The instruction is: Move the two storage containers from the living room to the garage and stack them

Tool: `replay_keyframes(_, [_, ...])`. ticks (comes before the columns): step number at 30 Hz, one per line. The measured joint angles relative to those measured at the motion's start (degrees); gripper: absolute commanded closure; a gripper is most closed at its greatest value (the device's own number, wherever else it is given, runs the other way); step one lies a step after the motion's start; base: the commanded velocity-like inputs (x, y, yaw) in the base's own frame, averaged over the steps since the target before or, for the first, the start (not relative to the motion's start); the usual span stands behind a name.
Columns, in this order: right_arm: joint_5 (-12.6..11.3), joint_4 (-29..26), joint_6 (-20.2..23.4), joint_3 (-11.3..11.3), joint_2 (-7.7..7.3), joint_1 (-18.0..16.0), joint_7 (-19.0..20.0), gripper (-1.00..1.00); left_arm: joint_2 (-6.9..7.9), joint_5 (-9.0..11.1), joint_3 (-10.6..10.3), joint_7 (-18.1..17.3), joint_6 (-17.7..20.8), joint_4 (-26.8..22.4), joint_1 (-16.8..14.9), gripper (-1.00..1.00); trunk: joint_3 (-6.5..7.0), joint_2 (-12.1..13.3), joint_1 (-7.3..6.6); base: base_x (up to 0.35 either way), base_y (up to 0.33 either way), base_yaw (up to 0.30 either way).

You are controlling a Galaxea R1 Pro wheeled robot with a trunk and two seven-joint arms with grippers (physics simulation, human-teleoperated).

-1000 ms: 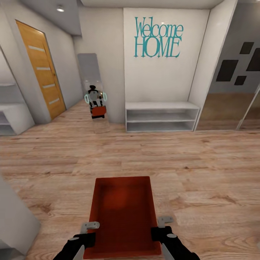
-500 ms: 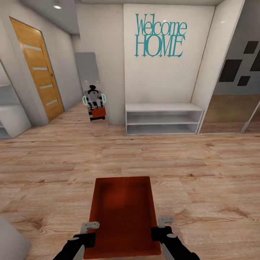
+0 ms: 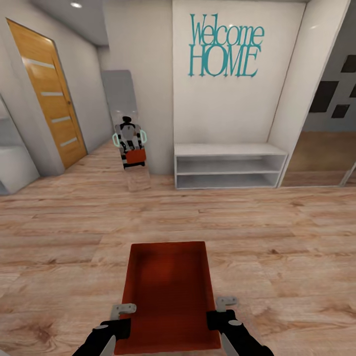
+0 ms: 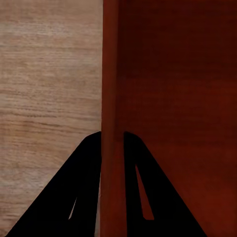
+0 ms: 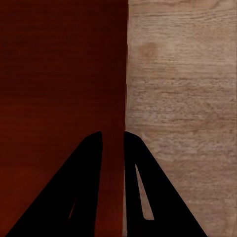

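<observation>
An orange-red open-top storage container [image 3: 168,291] hangs level in front of me over light wood planks. My left gripper [image 3: 124,318] is shut on its left wall near the close corner. That wall's rim [image 4: 109,74] runs between the dark fingers [image 4: 89,163] of the left gripper [image 4: 112,136]. My right gripper [image 3: 220,312] is shut on the right wall. The right wrist view has the wall [image 5: 116,98] pinched by the right gripper [image 5: 112,134]. The container is empty inside. The garage is out of view.
A white two-shelf bench [image 3: 230,165] stands against the wall under a teal "Welcome HOME" sign [image 3: 225,44]. A leaning mirror [image 3: 129,133] reflects the robot. A wooden door [image 3: 47,94] is at the left, white furniture [image 3: 15,165] beside it, and mirrored panels [image 3: 326,123] at the right.
The whole view has shifted: bench and sign slid right, and the grey furniture at the lower left has left the picture. The container stays held the same way.
</observation>
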Motion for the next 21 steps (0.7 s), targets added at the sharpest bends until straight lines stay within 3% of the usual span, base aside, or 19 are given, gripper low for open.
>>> replay_keyframes(21, [0.0, 0.0, 0.0, 0.0, 0.01, 0.0, 0.0, 1.0, 0.02, 0.0, 0.0, 0.0, 0.0, 0.0, 0.0, 1.0, 0.0, 0.0, 0.0, 0.344, 0.136, 0.0])
